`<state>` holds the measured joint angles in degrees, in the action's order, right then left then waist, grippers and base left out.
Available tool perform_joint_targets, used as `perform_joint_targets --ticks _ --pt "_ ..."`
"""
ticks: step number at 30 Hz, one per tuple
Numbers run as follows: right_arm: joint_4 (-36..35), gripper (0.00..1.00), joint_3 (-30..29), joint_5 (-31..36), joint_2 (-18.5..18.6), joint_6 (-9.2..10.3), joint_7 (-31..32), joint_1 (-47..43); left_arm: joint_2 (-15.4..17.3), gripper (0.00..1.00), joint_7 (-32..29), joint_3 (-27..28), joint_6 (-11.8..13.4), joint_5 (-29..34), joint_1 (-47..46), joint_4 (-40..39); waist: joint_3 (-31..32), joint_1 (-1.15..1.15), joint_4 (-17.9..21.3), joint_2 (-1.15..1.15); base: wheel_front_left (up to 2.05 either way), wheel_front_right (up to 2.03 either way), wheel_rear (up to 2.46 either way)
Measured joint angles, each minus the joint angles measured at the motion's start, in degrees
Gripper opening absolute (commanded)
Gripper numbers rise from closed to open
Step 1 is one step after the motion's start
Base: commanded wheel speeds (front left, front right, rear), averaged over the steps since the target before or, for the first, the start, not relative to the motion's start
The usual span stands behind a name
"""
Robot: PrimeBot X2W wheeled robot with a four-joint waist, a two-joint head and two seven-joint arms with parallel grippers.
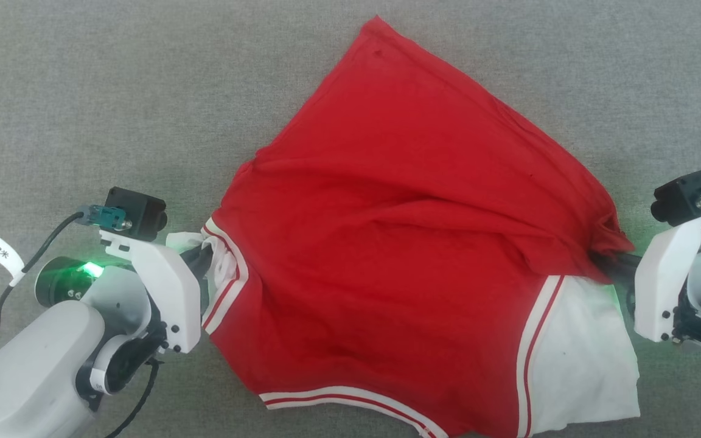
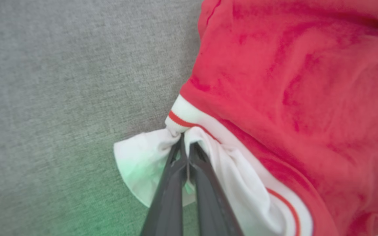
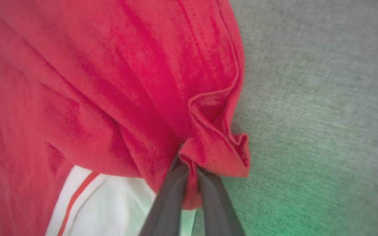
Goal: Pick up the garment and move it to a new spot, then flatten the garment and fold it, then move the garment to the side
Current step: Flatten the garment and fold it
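Note:
The garment (image 1: 399, 243), a red jersey with white sleeves and white-striped trim, lies spread and rumpled on the grey cloth surface, plain red side up; no lettering shows. My left gripper (image 1: 207, 258) is shut on the white-trimmed edge at the garment's left side, and in the left wrist view the dark fingers (image 2: 171, 177) pinch white fabric of the garment (image 2: 290, 98). My right gripper (image 1: 609, 264) is starting to open on a bunched red fold at the garment's right side. The right wrist view shows red cloth (image 3: 208, 154) caught between that gripper's fingers (image 3: 167, 203).
Grey fabric surface (image 1: 113, 91) lies all around the garment, with open room to the left, right and far side. A cable with a white tag (image 1: 2, 255) runs beside my left arm.

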<state>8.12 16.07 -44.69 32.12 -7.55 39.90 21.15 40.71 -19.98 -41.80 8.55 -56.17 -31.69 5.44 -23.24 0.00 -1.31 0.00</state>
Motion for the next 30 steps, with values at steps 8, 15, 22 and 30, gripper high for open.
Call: perform_joint_targets --ticks 8,15,22,30 --pt "-5.4 1.00 -4.4 2.0 -1.9 -0.07 0.5 -3.1 -0.8 0.00 0.4 -0.3 -0.1 -0.6 1.0 0.5 1.5 0.00 -0.2 0.00 0.00 0.00 0.00" --pt "-13.2 1.00 -10.2 5.1 -3.0 0.07 2.0 -3.6 -1.2 0.00 0.8 -0.4 0.3 -1.0 2.0 0.4 2.3 0.00 -1.2 0.00 0.00 0.00 0.00" --pt "-18.0 1.00 -11.3 8.3 -3.3 0.07 4.0 1.5 -2.5 0.00 0.9 -1.0 0.2 -1.0 1.9 0.4 2.0 0.00 -3.6 0.00 0.00 0.00 0.00" --pt "-9.9 1.00 -5.3 8.3 -1.8 0.07 1.5 14.3 -6.8 0.00 0.9 -3.4 -2.2 0.1 -1.4 2.2 0.8 0.00 -9.0 0.00 0.00 0.00 0.00"
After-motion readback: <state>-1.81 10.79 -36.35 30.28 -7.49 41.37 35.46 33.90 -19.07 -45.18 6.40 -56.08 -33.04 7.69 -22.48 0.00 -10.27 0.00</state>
